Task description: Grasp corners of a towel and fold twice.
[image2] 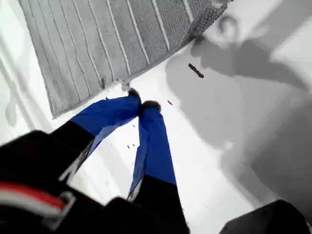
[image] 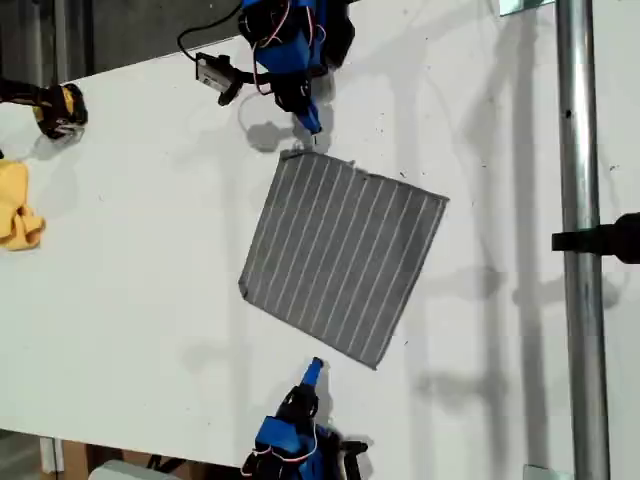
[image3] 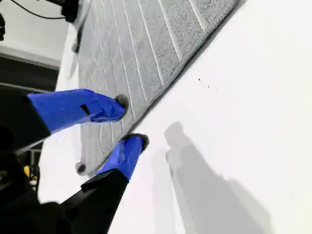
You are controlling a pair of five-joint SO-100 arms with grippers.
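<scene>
Bright, even light washes the white bench (image: 150, 260) nearly to glare, soft grey shadows fall across it, and both wrist views blur at their near dark edges.

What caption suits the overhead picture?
Grey pinstriped towel lies flat on a white table between two blue grippers.

Arm at the exterior view's top: blue printed body, black motor housings, red and white wires, one black cable looping off.
My first gripper (image2: 141, 105): two blue tapered fingers, dark tips, black base.
My second gripper (image3: 129, 122): blue-wrapped fingers, dark pads, black body.
</scene>
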